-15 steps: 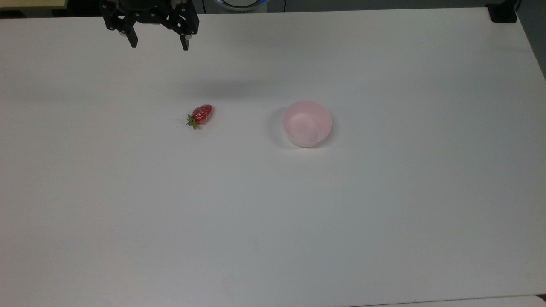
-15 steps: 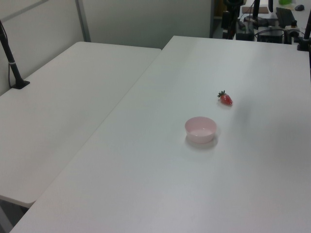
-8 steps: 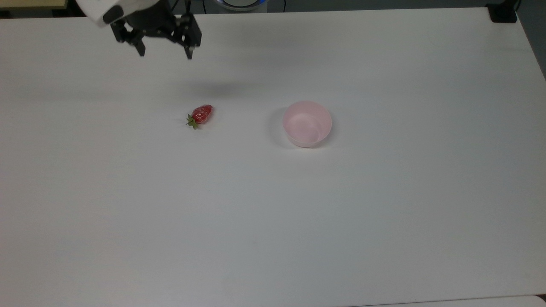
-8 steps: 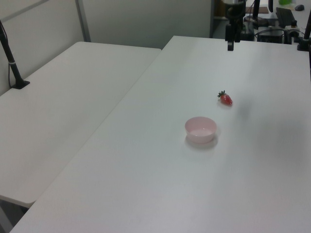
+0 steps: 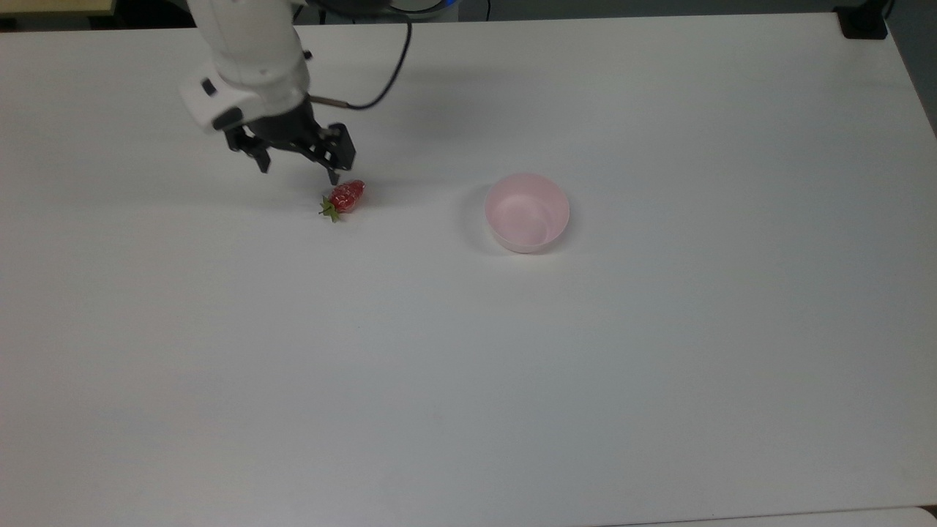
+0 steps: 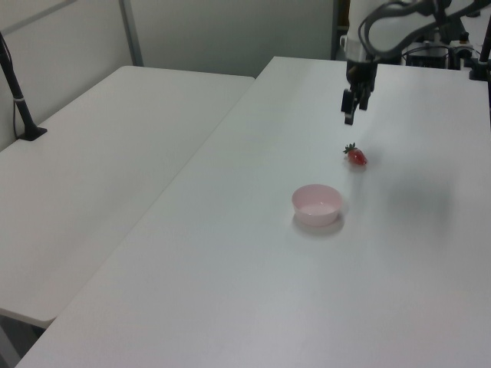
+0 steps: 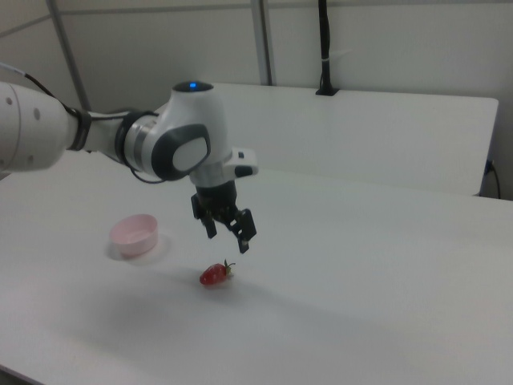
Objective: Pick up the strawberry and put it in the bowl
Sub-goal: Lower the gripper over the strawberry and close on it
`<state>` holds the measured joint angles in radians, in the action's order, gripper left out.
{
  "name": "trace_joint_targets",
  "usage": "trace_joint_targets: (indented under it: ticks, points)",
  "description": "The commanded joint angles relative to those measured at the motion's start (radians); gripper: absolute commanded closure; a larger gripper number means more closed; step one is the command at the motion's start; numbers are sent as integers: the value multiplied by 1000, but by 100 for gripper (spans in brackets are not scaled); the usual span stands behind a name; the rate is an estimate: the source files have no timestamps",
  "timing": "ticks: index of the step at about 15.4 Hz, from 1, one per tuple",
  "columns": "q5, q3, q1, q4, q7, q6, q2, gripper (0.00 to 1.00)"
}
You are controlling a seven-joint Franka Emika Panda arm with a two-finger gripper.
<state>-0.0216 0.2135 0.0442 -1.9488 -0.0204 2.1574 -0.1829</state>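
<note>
Your end effector (image 5: 299, 173) (image 6: 350, 116) (image 7: 228, 239) hangs above the white desk (image 5: 468, 351), fingers spread apart, gripping nothing. The strawberry (image 5: 345, 197) (image 6: 356, 156) (image 7: 215, 274) lies on its side on the desk, just beside the finger on the top view's right, leafy end toward the top view's lower left. In the right view you see a clear gap between fingertips and fruit. The pink bowl (image 5: 527, 212) (image 6: 316, 205) (image 7: 135, 233) sits upright, well apart on the top view's right of the strawberry, nothing inside.
</note>
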Motion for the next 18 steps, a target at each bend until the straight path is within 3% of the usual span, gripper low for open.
trace_joint_targets:
  ticks: [1, 8, 10, 15, 17, 18]
  points:
    - [28, 9, 48, -33, 69, 53, -49, 1]
    - [55, 9, 82, -33, 114, 114, -139, 7]
    - [83, 7, 83, -42, 132, 113, -139, 15]
    - [121, 1, 86, -58, 128, 105, -139, 59]
    - [121, 1, 92, -61, 123, 99, -138, 74]
    - [121, 1, 94, -64, 123, 96, -136, 76]
